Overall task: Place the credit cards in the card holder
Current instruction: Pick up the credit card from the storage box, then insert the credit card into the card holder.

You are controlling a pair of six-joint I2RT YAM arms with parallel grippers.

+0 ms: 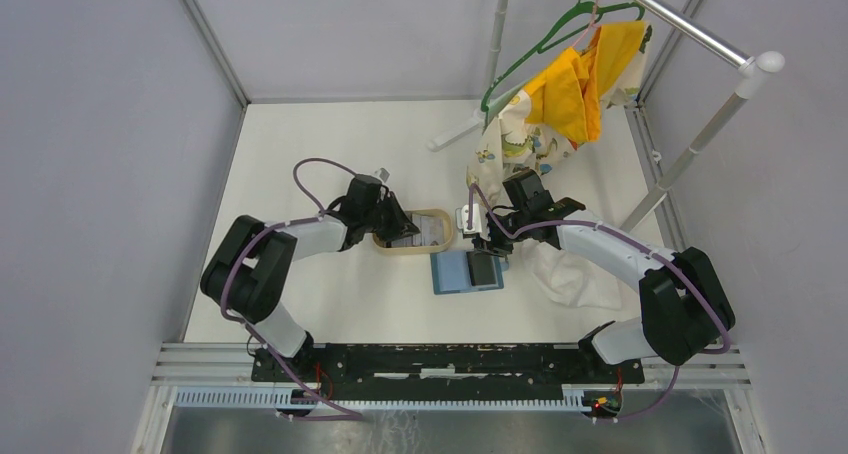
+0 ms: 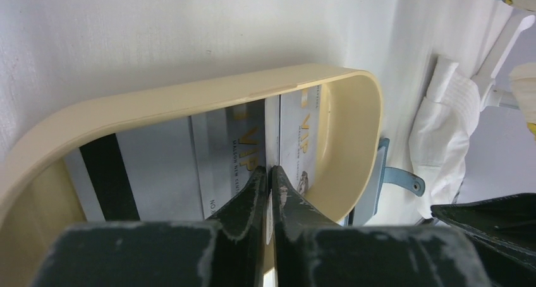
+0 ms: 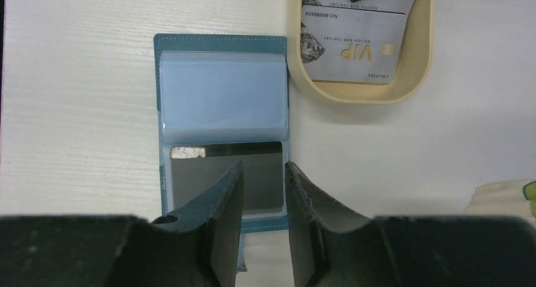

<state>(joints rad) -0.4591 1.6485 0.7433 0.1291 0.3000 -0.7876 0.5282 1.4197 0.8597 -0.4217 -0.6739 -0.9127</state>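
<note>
Left gripper [image 2: 270,171] is down in the tan tray [image 2: 189,97] on the credit cards [image 2: 231,148], jaws nearly together, grip unclear, with the open card holder [image 3: 221,91] just beside it under the part-open right gripper [image 3: 262,168].

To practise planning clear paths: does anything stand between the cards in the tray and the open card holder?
Yes. The raised wall of the tray lies between the cards and the card holder, so they must go over it. The right gripper hangs over the holder's lower page; its upper pocket is uncovered.
</note>
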